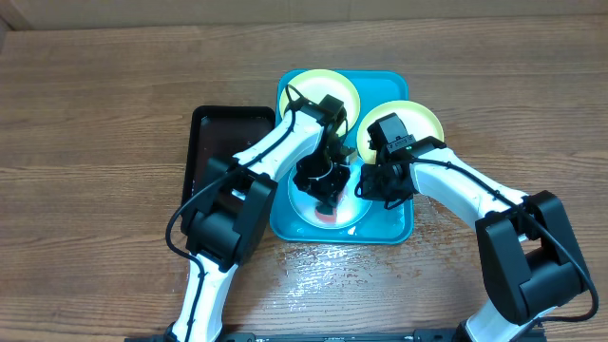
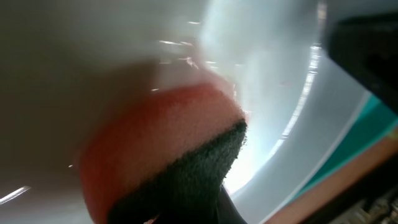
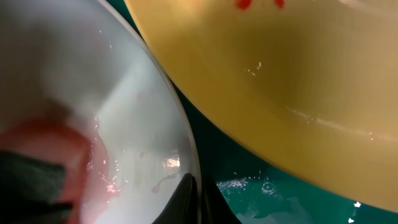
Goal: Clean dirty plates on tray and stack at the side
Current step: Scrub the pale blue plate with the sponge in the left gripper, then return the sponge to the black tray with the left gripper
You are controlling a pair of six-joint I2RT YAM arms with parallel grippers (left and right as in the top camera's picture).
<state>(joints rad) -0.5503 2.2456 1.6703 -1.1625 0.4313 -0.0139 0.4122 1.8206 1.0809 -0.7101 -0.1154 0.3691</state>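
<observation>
Left wrist: soft orange-red sponge [image 2: 155, 143], coarse dark backing, clenched in left tool [image 1: 324, 196] on glossy plate [image 2: 267, 74]; right tool [image 1: 366, 181], state unclear.

Two trays: one blue tray [image 1: 389, 230], one black tray [image 1: 228, 142] left of it. Three plates on the blue tray: two yellow plates [image 1: 328, 84] [image 1: 427, 123], one white plate [image 1: 353, 217]. One sponge [image 1: 328, 215].

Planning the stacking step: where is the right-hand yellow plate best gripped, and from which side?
Pinch the yellow plate at its outer right rim, coming from the right. It is shallow, so only the rim gives a hold, and that edge seems to overhang the tray, probably leaving room under it for a finger.
</observation>
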